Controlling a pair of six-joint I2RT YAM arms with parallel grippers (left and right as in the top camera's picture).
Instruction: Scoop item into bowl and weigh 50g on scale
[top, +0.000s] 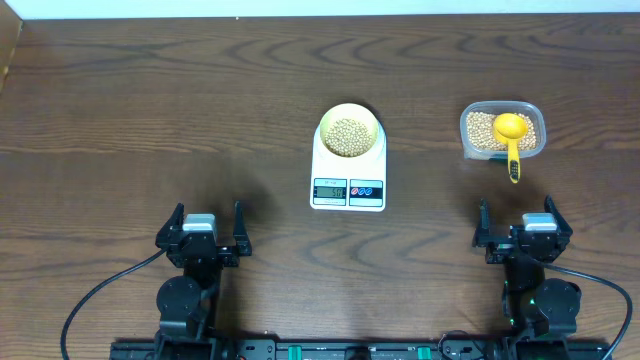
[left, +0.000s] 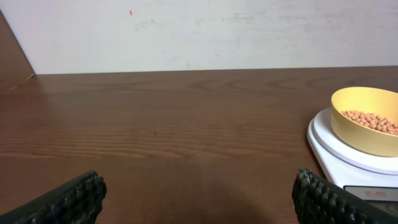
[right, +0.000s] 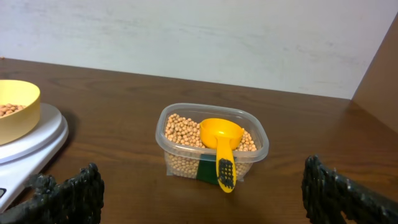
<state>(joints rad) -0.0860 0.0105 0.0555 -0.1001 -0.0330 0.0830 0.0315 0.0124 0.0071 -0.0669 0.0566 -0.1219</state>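
Observation:
The pale-yellow bowl (top: 349, 130) stands on the white scale (top: 348, 180) at the table's middle, with a layer of tan beans (top: 348, 135) in it. More beans fill a clear tub (top: 502, 131) to the right, where a yellow scoop (top: 511, 133) rests with its handle over the near rim. My left gripper (top: 200, 228) sits open near the front left, well short of the scale. Open too is my right gripper (top: 523, 225), in front of the tub. The left wrist view has the bowl (left: 367, 119) and scale (left: 348, 152) at right; the right wrist view shows the tub (right: 211, 143) and scoop (right: 222, 144) ahead.
A pale wall (left: 199, 31) runs along the table's far edge. Black cables (top: 95, 300) trail from both grippers to the front edge. The scale's display and three buttons (top: 347, 190) face the front.

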